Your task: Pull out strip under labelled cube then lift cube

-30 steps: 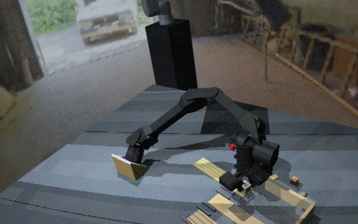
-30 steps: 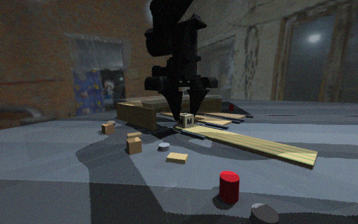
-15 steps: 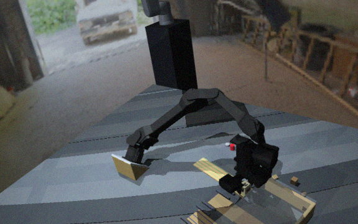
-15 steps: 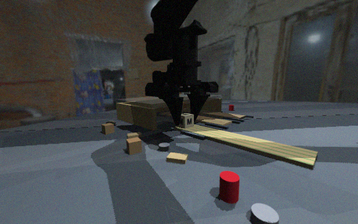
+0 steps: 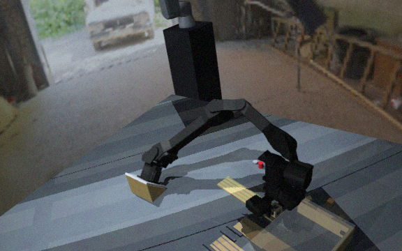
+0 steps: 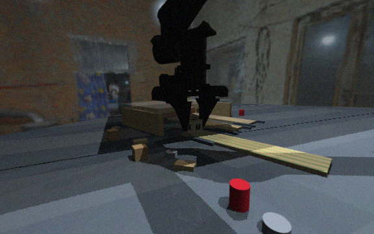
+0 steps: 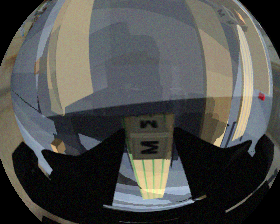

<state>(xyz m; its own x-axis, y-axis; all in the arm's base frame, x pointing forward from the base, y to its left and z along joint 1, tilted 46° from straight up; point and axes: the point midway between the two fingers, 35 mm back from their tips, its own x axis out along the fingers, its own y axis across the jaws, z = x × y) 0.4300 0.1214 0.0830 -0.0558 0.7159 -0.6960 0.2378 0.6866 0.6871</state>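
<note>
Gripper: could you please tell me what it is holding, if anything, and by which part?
The gripper holds nothing; its fingers flank the labelled cube, which rests on the strip.

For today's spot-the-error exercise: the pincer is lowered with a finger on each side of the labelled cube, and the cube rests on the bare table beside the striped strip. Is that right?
Not quite. The labelled cube rests on the striped strip, not on the bare table beside it; the wrist view shows the strip running under it. The rest holds: the pincer is lowered with a finger on each side of the cube.
</note>
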